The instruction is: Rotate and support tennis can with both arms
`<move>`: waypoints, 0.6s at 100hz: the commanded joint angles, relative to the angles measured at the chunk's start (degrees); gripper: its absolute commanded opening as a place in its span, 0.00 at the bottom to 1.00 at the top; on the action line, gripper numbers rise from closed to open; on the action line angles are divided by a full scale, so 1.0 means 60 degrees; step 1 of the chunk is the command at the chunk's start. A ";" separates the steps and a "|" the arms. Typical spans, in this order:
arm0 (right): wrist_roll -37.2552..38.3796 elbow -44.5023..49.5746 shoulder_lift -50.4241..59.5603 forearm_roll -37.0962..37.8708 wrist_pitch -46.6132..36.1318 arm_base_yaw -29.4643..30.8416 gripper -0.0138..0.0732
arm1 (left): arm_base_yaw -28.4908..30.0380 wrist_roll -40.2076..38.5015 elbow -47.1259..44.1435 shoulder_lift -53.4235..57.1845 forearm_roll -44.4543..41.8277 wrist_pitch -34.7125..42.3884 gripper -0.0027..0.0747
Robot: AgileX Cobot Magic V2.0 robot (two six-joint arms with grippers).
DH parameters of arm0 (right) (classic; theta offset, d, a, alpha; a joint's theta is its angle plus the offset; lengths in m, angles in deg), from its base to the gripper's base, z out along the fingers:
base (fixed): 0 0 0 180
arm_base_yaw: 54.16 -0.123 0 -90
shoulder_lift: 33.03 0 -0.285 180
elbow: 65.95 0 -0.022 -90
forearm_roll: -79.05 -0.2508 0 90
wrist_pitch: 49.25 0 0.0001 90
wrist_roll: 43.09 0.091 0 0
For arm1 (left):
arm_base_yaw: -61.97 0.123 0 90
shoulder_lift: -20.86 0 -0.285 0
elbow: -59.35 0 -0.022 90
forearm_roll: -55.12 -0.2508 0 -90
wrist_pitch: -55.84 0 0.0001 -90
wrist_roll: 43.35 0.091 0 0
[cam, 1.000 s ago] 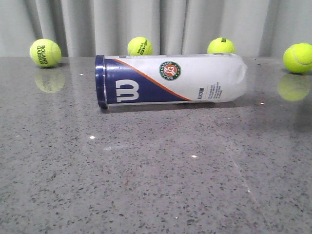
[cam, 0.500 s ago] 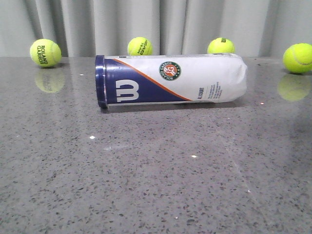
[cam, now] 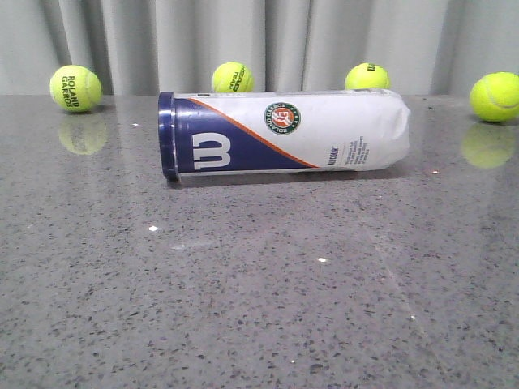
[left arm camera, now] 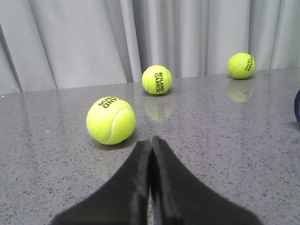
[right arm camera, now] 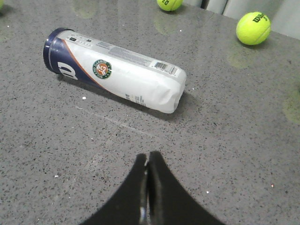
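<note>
Tennis can (cam: pixel 284 134) lies on its side mid-table (cam: pixel 243 308); near side open granite. Four tennis balls (cam: pixel 75 87) (cam: pixel 233 77) (cam: pixel 367 76) (cam: pixel 495 96) along far edge, two just behind can. Curtain (cam: pixel 259 40) closes far side.

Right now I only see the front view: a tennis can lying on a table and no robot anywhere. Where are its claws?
Observer: The right claw is shut and apart from the tennis can, which lies ahead of it, untouched.
Operator: And the other one?
Observer: The left claw is shut too. A tennis ball that your view leaves out sits just ahead of it.
Operator: Is there anything on the can I'm missing?
Observer: Yes, a barcode on its upper side, near the crumpled end.
</note>
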State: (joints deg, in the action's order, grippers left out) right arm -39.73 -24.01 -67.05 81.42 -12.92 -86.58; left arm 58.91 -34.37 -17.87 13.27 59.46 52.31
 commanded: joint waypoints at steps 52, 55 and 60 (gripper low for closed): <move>0.0013 0.0946 0.2004 0.0112 -0.1410 0.0048 0.08 | 0.0054 -0.0034 -0.0205 0.0319 0.0528 0.0684 0.01; 0.0013 0.0946 0.2004 0.0112 -0.1410 0.0048 0.08 | 0.0054 -0.0034 -0.0105 0.0319 0.0528 0.0588 0.01; 0.0013 0.0946 0.2004 0.0112 -0.1410 0.0048 0.08 | 0.0054 -0.0034 0.0101 0.0299 0.0528 0.0588 0.01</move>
State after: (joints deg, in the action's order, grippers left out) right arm -39.64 -16.87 -54.57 81.52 -16.42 -86.58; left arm 58.91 -34.37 -17.84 13.27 61.50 52.19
